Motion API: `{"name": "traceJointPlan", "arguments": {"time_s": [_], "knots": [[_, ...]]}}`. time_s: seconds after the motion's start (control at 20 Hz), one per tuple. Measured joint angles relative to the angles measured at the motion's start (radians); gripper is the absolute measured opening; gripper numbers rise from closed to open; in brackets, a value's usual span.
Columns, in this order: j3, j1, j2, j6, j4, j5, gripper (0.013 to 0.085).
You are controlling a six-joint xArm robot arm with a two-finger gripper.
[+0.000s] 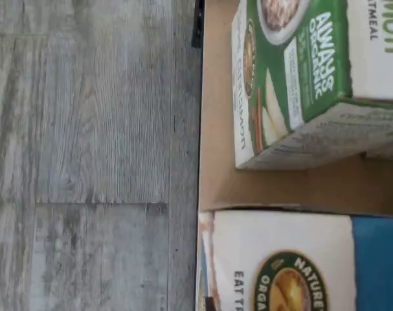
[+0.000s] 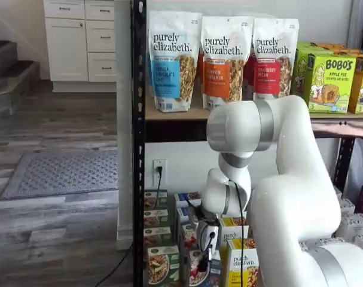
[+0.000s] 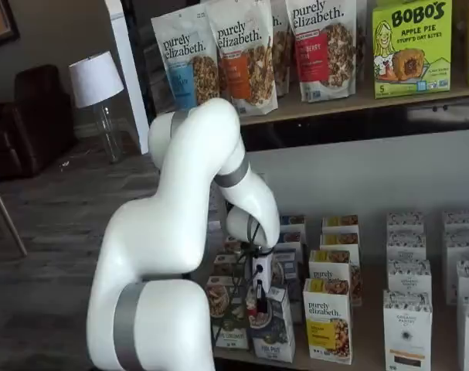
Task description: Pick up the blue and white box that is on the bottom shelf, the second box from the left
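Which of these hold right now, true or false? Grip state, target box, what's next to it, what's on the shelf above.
1. The gripper is shut on the blue and white box. True: the black fingers sit at its top, closed.
2. The blue and white box has been lifted clear above the other cartons. False: it stands in the front row of the bottom shelf.
3. A green carton stands beside the blue and white box. True.
4. The shelf above holds only green cartons. False: purely elizabeth bags stand there beside Bobo's boxes.
5. The wrist view shows grey wood-look floor. True.
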Motion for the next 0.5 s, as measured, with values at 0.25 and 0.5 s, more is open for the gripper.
{"name": "traceJointPlan", "arguments": {"time_s": [0.25,0.5], "knots": [[0.039,0.002,-0.031,-0.015,0.017,-0.002,0.045],[0.106,0.01,-0.078,0.004,0.002,-0.01,0.045]]}}
